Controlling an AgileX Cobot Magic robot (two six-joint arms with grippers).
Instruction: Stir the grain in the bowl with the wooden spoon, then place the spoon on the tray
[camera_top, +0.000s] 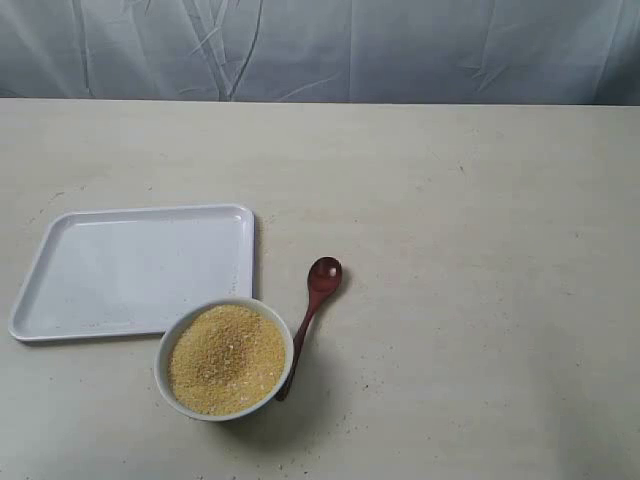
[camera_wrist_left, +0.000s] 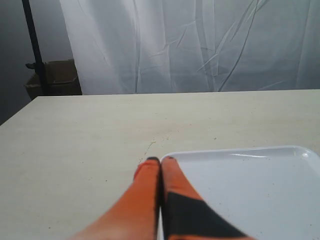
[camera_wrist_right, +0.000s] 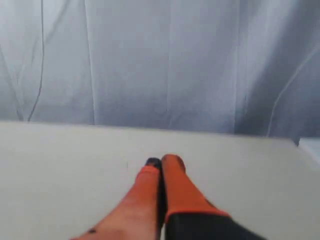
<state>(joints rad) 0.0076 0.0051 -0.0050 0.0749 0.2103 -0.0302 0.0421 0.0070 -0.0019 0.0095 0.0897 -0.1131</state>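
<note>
White bowl, heaped with fine golden-yellow grain, stands toward the near edge of the desk, left of centre. Flat white tray lies just behind it toward the left edge; contact cannot be confirmed. Glossy reddish-brown wooden spoon lies flat at the bowl's right side, its round head toward the far edge. The handle's tip is visible beside the bowl's rim. Right wrist view is blurred. Left end effector: orange fingers pressed together, holding nothing, high above the desk. Right end effector: fingers together, empty, above bare desk.
</note>
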